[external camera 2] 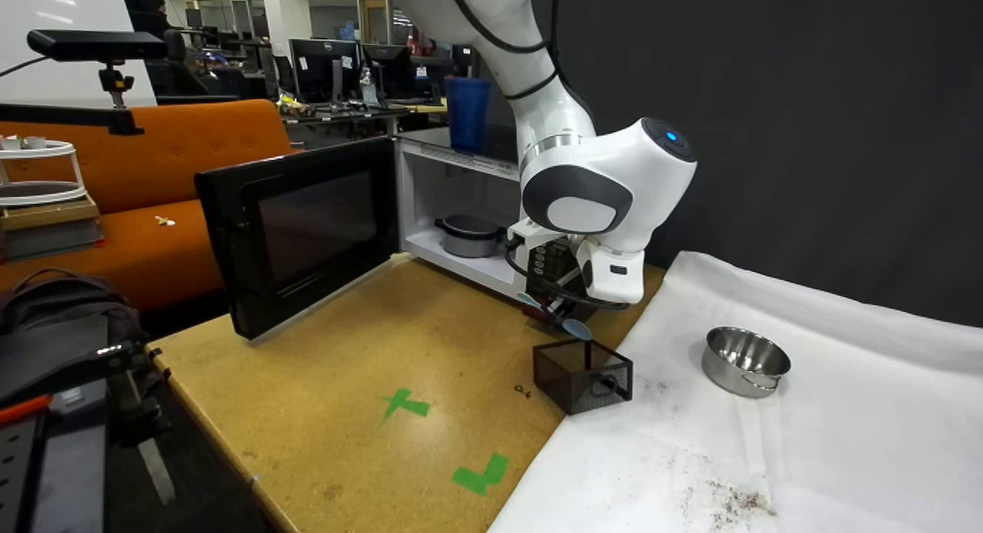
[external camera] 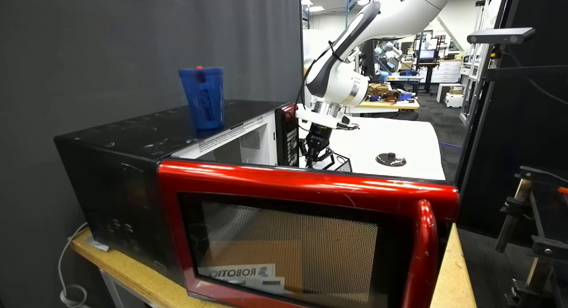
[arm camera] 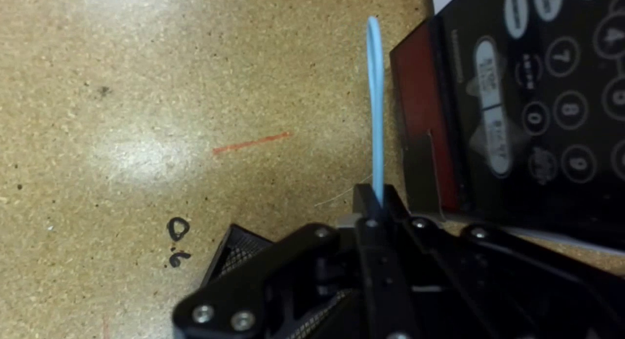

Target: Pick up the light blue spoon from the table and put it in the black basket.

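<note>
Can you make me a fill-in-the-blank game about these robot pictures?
The claw grips a spoon colored light ____.
The microwave has its door wide ____.
A blue cup stands on the microwave's ____.
The table under the metal pan has a surface colored ____.

Missing words: blue; open; top; white.

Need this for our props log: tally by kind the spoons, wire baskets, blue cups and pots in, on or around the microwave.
Spoon: 1
Black basket: 1
Blue cup: 1
Pots: 2 (gray pot, steel pot)
Total: 5
</note>
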You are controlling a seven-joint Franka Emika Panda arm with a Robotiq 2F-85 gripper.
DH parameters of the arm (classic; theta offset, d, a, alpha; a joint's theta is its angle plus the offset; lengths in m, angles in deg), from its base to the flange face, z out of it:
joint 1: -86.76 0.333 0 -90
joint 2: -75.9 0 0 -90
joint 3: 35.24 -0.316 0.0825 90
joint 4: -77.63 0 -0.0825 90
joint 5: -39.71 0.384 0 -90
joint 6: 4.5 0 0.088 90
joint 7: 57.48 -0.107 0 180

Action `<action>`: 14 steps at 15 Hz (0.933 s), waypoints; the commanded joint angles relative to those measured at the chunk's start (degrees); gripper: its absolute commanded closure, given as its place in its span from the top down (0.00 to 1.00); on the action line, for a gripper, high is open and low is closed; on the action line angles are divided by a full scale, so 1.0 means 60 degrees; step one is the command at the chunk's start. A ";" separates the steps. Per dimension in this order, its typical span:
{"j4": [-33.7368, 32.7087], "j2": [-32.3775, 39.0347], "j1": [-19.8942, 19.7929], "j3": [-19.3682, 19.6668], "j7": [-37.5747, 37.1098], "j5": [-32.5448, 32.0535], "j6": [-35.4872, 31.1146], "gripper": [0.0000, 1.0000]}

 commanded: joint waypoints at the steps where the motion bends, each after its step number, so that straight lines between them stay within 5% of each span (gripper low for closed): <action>1: -0.0681 0.0464 -0.0248 -0.0268 -0.0240 0.0396 0.0460 0.01; 11: -0.0825 0.0617 -0.0334 -0.0324 0.0044 0.1222 0.0255 0.01; 12: 0.1526 -0.0964 -0.0983 -0.0316 0.1064 0.1582 0.0166 0.01; 14: 0.1810 -0.1201 -0.1038 0.0136 0.0955 0.1775 0.0333 0.01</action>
